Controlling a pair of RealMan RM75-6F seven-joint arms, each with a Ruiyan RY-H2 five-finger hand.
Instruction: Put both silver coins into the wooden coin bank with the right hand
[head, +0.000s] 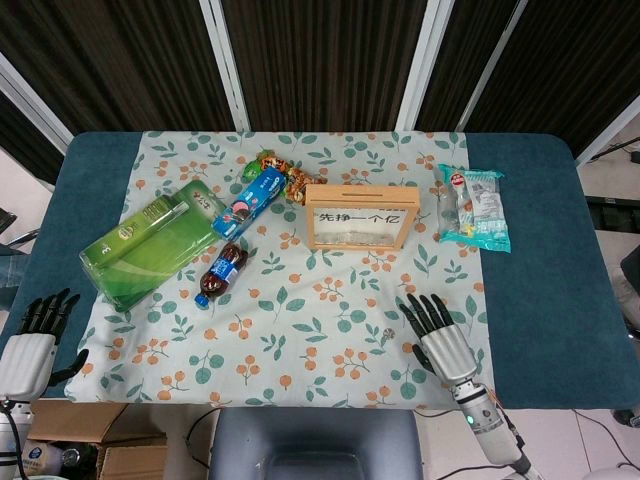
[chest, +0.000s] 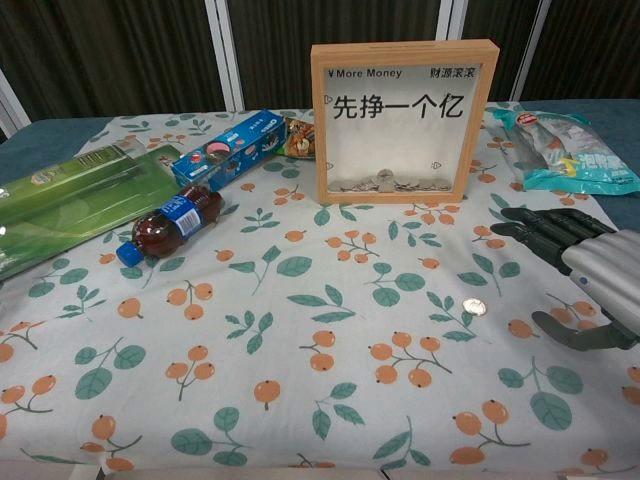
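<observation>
The wooden coin bank (head: 362, 215) (chest: 403, 120) stands upright at mid-table, with several coins lying behind its clear front. One silver coin (head: 391, 331) (chest: 474, 307) lies flat on the floral cloth, in front of the bank and to its right. My right hand (head: 440, 340) (chest: 585, 265) hovers just right of that coin, fingers spread and pointing away from me, holding nothing. My left hand (head: 35, 335) hangs off the table's near left edge, fingers spread and empty. I see no second loose coin.
A green package (head: 150, 243), a blue cookie box (head: 250, 200) and a small cola bottle (head: 222, 272) lie left of the bank. A snack bag (head: 476, 207) lies at the right. A candy wrapper (head: 285, 175) sits behind the blue box.
</observation>
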